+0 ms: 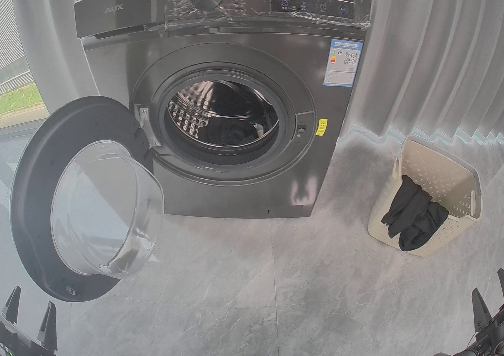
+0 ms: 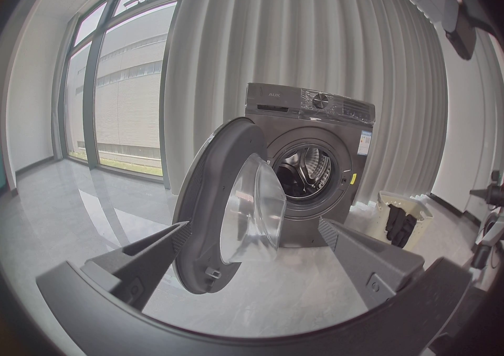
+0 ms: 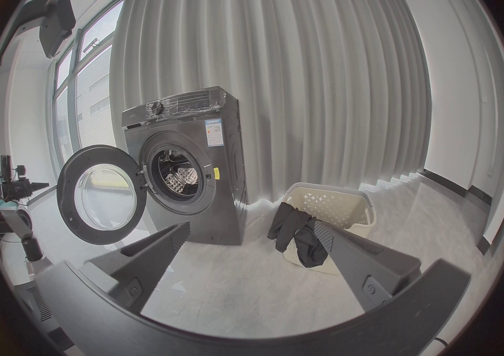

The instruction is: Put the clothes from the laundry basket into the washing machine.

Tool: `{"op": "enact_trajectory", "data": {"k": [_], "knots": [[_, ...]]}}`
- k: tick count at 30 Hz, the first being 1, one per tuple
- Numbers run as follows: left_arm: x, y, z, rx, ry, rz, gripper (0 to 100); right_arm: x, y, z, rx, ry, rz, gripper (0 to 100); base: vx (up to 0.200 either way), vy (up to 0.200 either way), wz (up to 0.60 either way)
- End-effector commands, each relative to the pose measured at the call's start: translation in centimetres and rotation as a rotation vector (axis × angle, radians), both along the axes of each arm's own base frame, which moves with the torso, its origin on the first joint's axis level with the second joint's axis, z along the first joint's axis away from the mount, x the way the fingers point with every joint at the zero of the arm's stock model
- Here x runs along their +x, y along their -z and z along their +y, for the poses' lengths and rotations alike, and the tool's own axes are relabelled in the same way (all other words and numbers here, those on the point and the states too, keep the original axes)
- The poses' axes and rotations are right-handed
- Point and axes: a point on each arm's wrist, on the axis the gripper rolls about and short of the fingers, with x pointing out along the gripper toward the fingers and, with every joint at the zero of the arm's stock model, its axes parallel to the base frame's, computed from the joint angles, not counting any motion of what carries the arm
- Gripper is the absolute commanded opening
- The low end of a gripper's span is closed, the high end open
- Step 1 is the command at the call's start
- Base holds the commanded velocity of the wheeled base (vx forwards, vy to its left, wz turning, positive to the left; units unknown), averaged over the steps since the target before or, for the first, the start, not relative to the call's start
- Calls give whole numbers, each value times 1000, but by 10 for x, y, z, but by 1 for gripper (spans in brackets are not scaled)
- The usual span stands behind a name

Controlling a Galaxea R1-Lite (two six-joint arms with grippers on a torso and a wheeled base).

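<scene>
A grey front-loading washing machine (image 1: 226, 110) stands against the curtain, its round door (image 1: 84, 199) swung wide to the left. A dark garment (image 1: 231, 132) lies inside the drum. To the right, a cream laundry basket (image 1: 451, 173) sits tilted on the floor with black clothes (image 1: 415, 213) draped over its front rim. My left gripper (image 1: 29, 315) is low at the left, open and holding nothing. My right gripper (image 1: 491, 299) is low at the right, open and holding nothing, well short of the basket (image 3: 336, 207). The machine (image 2: 315, 162) and basket (image 2: 404, 204) lie far beyond the left fingers (image 2: 147, 262).
Grey tiled floor (image 1: 273, 278) stretches between me and the machine. Pleated white curtain (image 1: 436, 31) runs behind machine and basket. A large window (image 2: 121, 84) is at the left. The open door juts out over the floor on the left.
</scene>
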Motion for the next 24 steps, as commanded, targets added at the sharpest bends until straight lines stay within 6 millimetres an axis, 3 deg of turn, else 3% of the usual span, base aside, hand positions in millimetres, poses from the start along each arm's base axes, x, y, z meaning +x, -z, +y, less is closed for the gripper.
{"op": "enact_trajectory", "data": {"k": [1, 6, 17, 24], "knots": [[0, 5, 1, 26, -45, 8, 100, 1, 5, 0, 7, -1, 7, 100, 0, 0, 0], [0, 5, 2, 43, -86, 13, 100, 1, 5, 0, 8, 0, 7, 100, 0, 0, 0], [0, 6, -2, 40, 70, 26, 100, 1, 5, 0, 7, -3, 7, 100, 0, 0, 0], [0, 6, 1, 33, -38, 36, 100, 1, 5, 0, 7, -1, 7, 100, 0, 0, -257]]}}
